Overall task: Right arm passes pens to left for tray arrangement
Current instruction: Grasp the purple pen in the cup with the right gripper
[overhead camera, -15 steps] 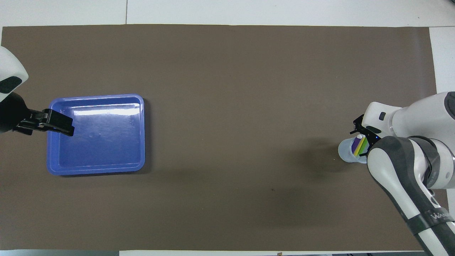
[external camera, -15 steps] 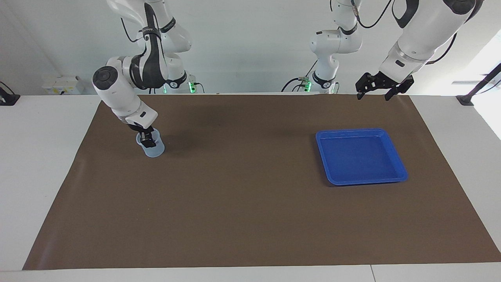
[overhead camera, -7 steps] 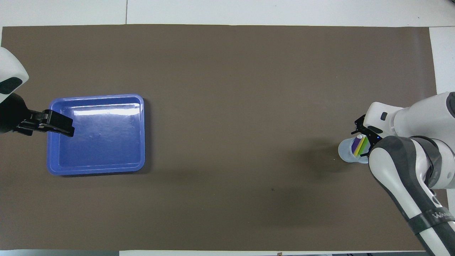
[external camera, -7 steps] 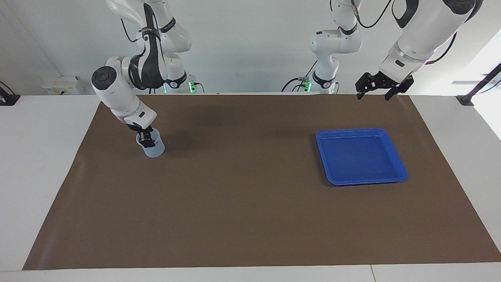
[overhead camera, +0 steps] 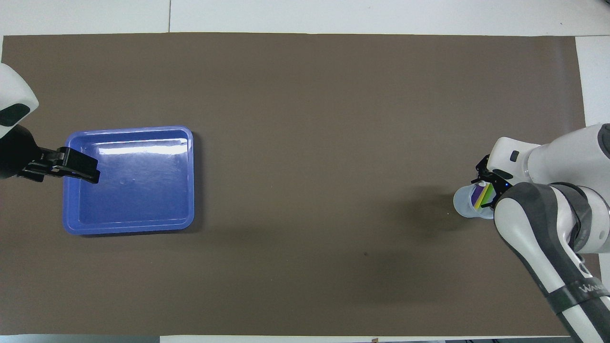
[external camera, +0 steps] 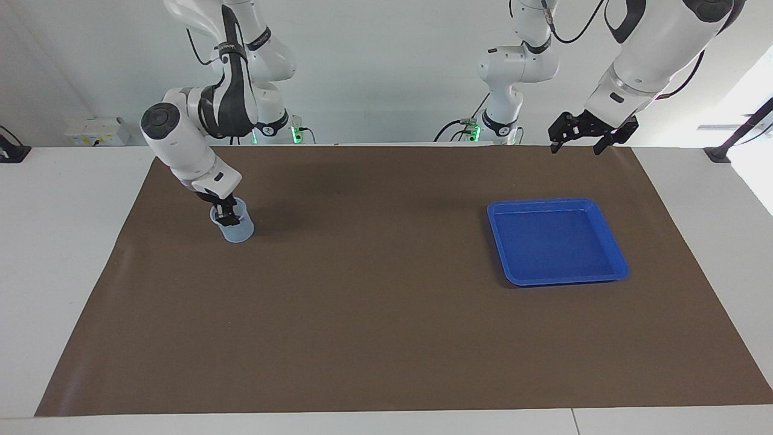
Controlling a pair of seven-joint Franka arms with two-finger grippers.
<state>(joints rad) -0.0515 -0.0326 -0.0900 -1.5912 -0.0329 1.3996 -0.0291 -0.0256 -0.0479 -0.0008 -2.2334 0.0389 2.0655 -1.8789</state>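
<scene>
At the left of the facing frame, the right end effector (external camera: 226,212) reached into the cup (external camera: 234,226) holding the pens (overhead camera: 481,195); its grip was unclear. The left end effector (external camera: 583,140) waited with fingers apart at upper right, above the tray (external camera: 616,254).

Tray (external camera: 557,241) on the mat (external camera: 386,314) toward the left arm's end of the surface, cup (external camera: 237,227) well apart toward the right arm's end, pens (overhead camera: 481,195) standing in the cup, mat covering most of the surface (external camera: 66,241)

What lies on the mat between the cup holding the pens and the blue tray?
Nothing: only bare brown mat between the cup and the tray, shown in both views.
</scene>
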